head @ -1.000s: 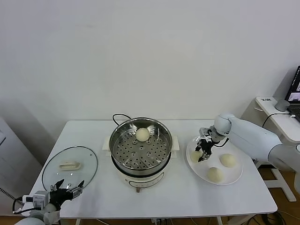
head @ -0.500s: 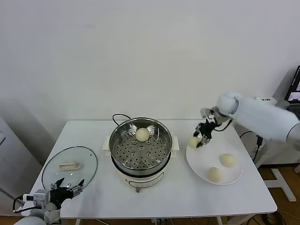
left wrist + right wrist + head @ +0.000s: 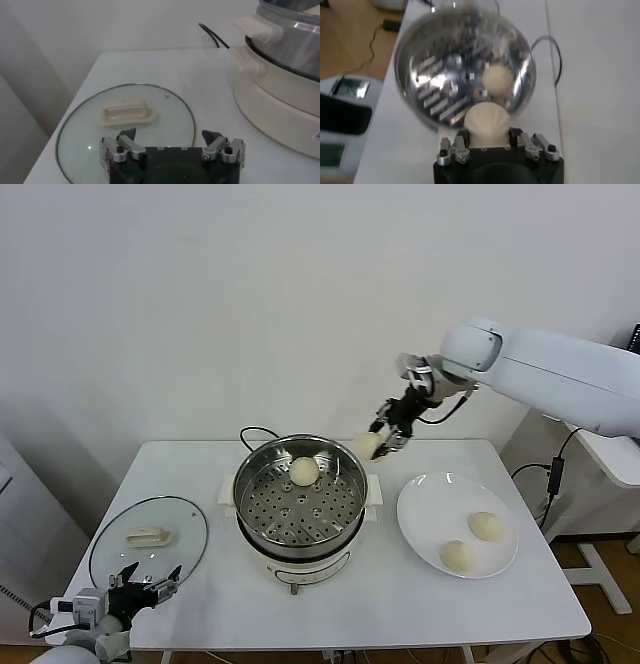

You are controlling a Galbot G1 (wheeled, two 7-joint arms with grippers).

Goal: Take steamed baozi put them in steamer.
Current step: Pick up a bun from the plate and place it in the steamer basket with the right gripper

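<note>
- We see the right claw point(image 3: 383, 440) raised above the desk point(image 3: 200, 474), clamped on one baozi point(image 3: 367, 445) at the steamer's point(image 3: 300, 496) right rim.
- In our right wrist view, that held baozi point(image 3: 487, 122) sits between the fingers point(image 3: 461, 140), above the steamer point(image 3: 462, 75).
- We find another bun point(image 3: 304, 470) on the perforated floor, near the back wall.
- Two more buns point(image 3: 486, 526) lie on the white plate point(image 3: 420, 514), right of the steamer.
- Our left claw point(image 3: 140, 587) is parked spread open and empty at the near left, beside the glass lid point(image 3: 150, 536).

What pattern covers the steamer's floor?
Rows of small round holes across the shiny metal floor of the steamer, clearest in the head view.
</note>
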